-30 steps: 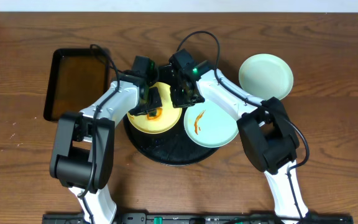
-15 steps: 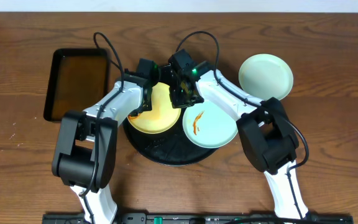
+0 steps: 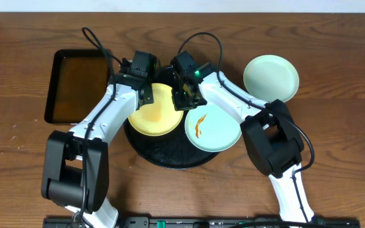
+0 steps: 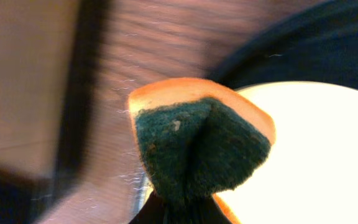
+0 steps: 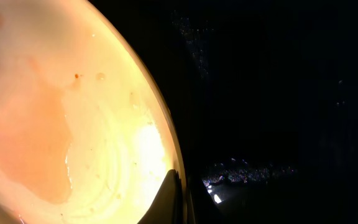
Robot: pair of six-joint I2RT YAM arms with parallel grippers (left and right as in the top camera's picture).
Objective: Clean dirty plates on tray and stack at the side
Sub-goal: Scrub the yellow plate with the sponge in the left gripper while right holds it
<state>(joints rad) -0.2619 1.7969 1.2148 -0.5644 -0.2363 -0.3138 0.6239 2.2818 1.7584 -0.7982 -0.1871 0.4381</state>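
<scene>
colours from tabletop to sponge

the tabletop point(image 3: 334, 126) is warm brown wood with darker grain running sideways. the round tray point(image 3: 170, 155) is plain black. on it, the yellow plate point(image 3: 157, 117) is pale yellow under a faint orange-pink film, and the streaked plate point(image 3: 224, 130) is pale mint with an orange-brown squiggle. the third plate point(image 3: 271, 77) is pale mint, unmarked. the rectangular tray point(image 3: 51, 95) has a black rim around a flat brown base. the sponge point(image 4: 197, 146) is orange with a dark green, speckled scouring face.
</scene>
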